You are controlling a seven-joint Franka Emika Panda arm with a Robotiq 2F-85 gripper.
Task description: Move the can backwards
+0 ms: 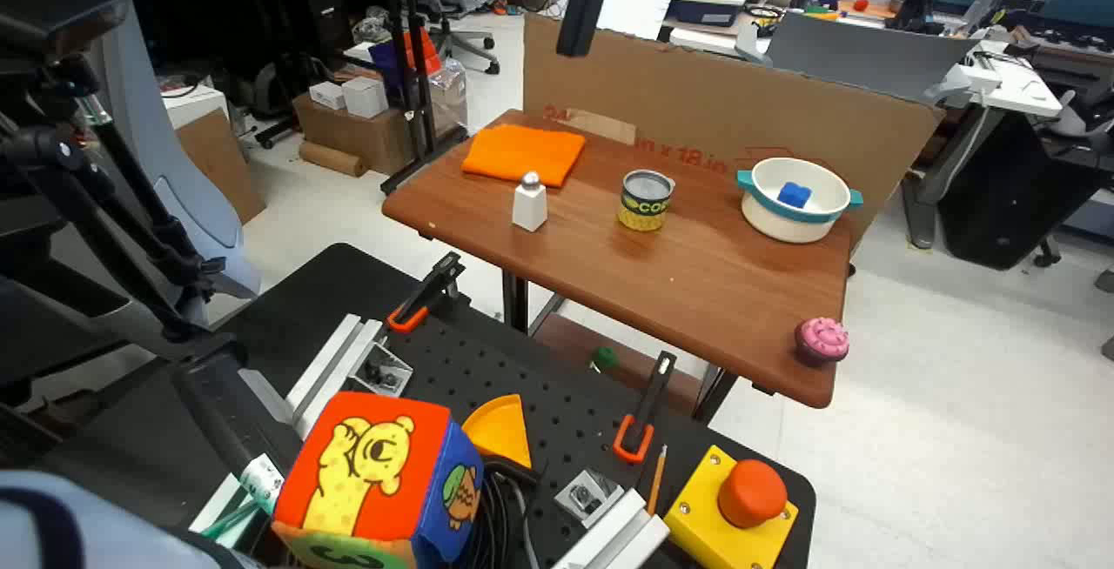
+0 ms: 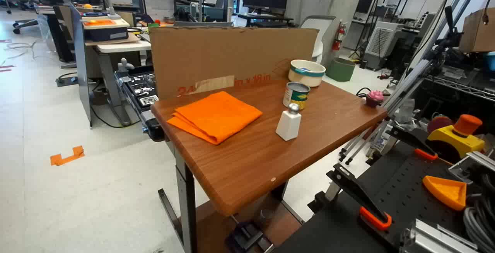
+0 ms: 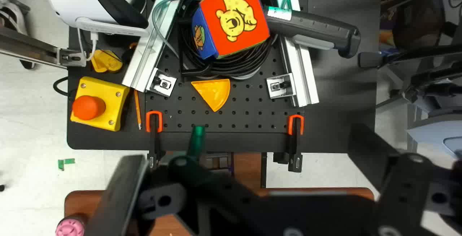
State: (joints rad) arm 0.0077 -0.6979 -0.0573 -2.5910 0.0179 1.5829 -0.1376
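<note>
The can (image 1: 644,204) stands upright near the middle of the brown wooden table (image 1: 714,282). It has a yellow and dark green label and a grey top. It also shows in an exterior view (image 2: 296,96), behind the white bottle. It is out of view in the wrist view. My gripper (image 3: 249,149) is open, with its two dark fingers wide apart and nothing seen between them. One dark finger (image 1: 581,21) hangs at the top edge of an exterior view, high above the table and apart from the can.
A white bottle (image 1: 529,204) and a folded orange cloth (image 2: 216,115) lie on one side of the can. A white-and-blue bowl (image 1: 788,221) with a blue piece inside is on the other. A pink cupcake (image 1: 822,341) sits at a corner. A cardboard panel (image 2: 232,52) stands behind.
</note>
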